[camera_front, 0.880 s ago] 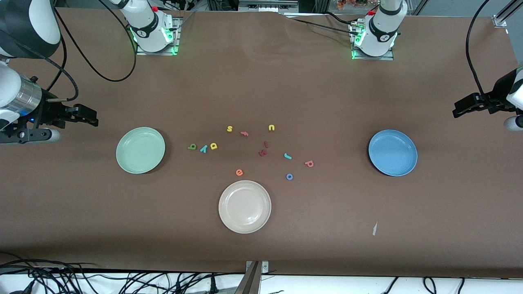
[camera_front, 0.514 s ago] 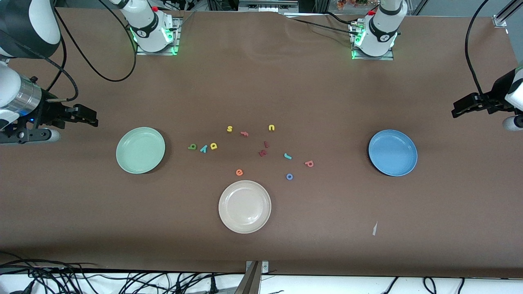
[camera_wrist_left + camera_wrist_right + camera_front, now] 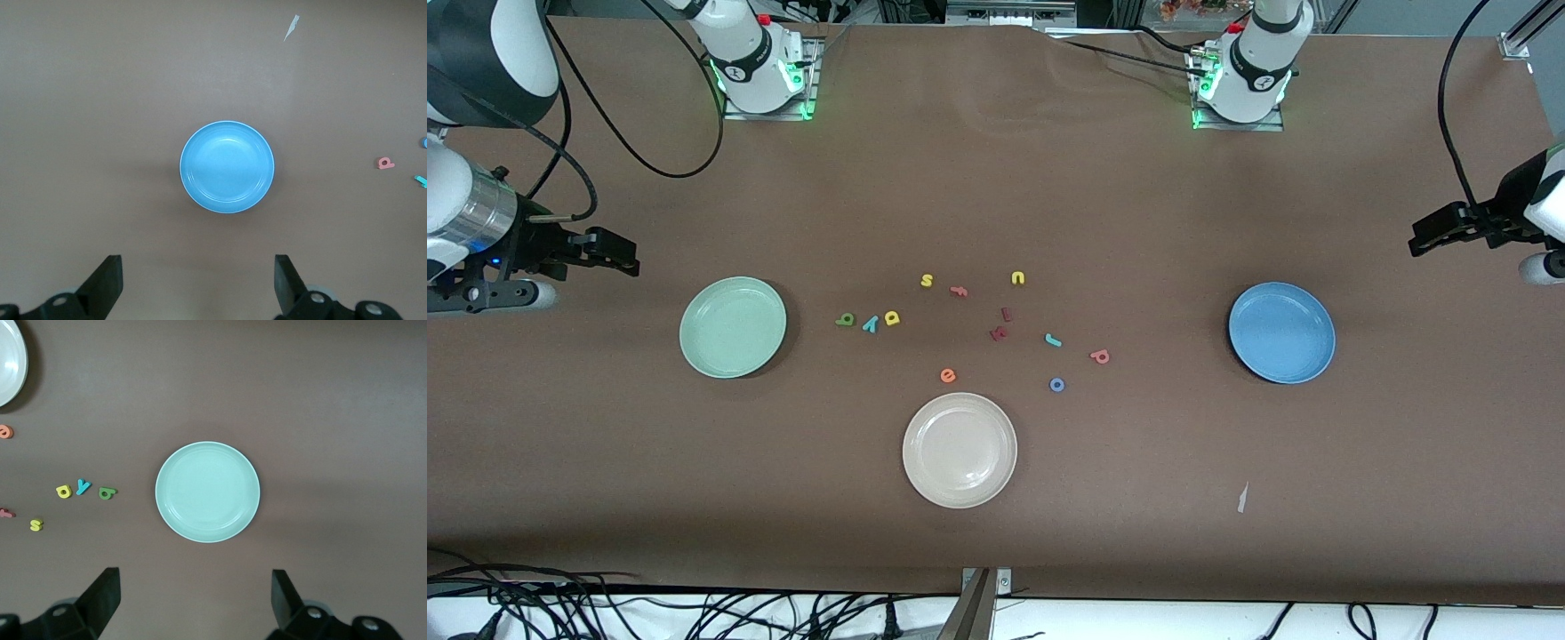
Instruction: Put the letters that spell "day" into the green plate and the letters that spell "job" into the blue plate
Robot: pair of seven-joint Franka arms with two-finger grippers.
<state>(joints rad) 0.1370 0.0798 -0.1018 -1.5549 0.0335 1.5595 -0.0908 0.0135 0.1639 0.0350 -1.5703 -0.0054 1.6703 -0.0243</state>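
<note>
The green plate [image 3: 733, 327] lies toward the right arm's end, the blue plate [image 3: 1281, 332] toward the left arm's end. Between them sit the yellow d [image 3: 892, 318], teal y [image 3: 871, 324] and green a [image 3: 846, 319] in a row, and closer to the blue plate the teal j [image 3: 1053, 340], pink b [image 3: 1100, 356] and blue o [image 3: 1056, 384]. My right gripper [image 3: 627, 253] hangs open above the table beside the green plate [image 3: 207, 491]. My left gripper [image 3: 1423, 240] hangs open beside the blue plate [image 3: 227, 167]. Neither holds anything.
A cream-white plate [image 3: 959, 450] lies nearer the front camera than the letters. Other loose letters: yellow s [image 3: 927, 280] and u [image 3: 1017, 278], a salmon f [image 3: 959, 291], two dark red ones [image 3: 999, 333], an orange e [image 3: 948, 375]. A paper scrap [image 3: 1241, 498] lies near the front edge.
</note>
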